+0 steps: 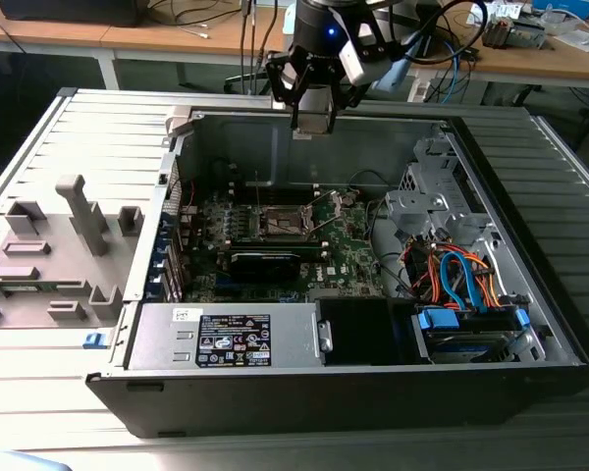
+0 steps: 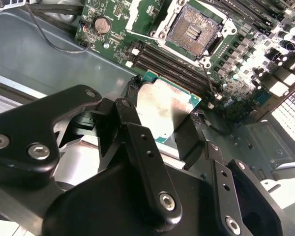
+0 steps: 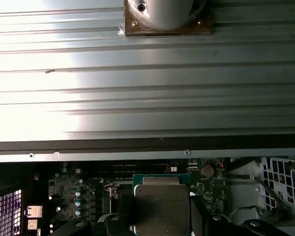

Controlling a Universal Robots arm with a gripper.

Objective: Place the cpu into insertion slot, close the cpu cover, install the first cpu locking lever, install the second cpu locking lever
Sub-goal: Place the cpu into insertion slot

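Note:
My gripper hangs above the back wall of the open computer case, shut on the cpu, a flat square chip with a silver-grey top and green edge. The black fingers clamp it on two opposite sides, and it also shows between them in the first wrist view. The insertion slot lies uncovered on the green motherboard, its contact field exposed, well below and apart from the chip. In the exterior view the slot sits mid-board, with thin locking levers standing up beside it. I cannot make out the cpu cover.
A black graphics card lies just in front of the socket. Long memory slots run beside it. A power supply fills the case front, and a drive cage with coloured cables is at the exterior view's right. A grey fixture stands outside the case.

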